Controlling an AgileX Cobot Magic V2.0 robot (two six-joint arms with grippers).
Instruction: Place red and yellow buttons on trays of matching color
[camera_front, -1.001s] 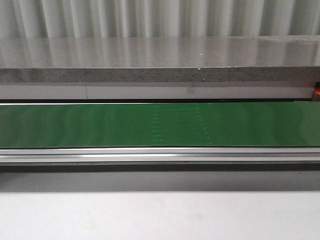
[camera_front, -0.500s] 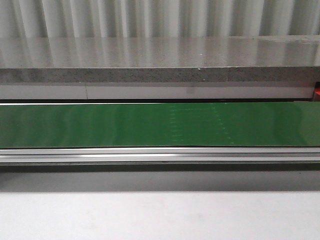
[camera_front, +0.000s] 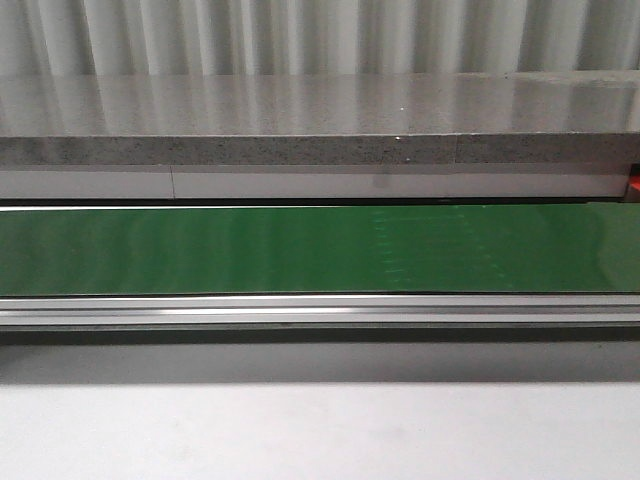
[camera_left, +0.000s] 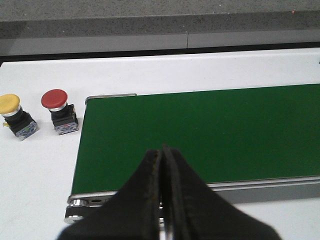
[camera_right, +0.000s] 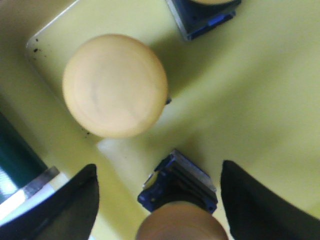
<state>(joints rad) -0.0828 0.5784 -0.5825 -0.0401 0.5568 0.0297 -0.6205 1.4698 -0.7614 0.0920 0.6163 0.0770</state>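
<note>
In the left wrist view my left gripper (camera_left: 162, 150) is shut and empty above the near edge of the green belt (camera_left: 215, 130). A yellow button (camera_left: 11, 103) and a red button (camera_left: 55, 99) stand upright on the white table beside the belt's end. In the right wrist view my right gripper (camera_right: 159, 166) is open just above the yellow tray (camera_right: 260, 100). A yellow button (camera_right: 182, 222) with a blue base stands between the fingers, which do not touch it. A second yellow button (camera_right: 115, 85) stands near the tray's corner. The base of a third (camera_right: 202, 15) shows at the frame edge. No red tray is in view.
The front view shows only the green belt (camera_front: 200, 250), its metal rail (camera_front: 320, 310), a grey stone counter (camera_front: 300, 120) behind and white table in front. A small red part (camera_front: 634, 185) shows at the far right edge.
A faint seam pattern on the belt has moved to the right in the front view. Nothing else has changed there.
</note>
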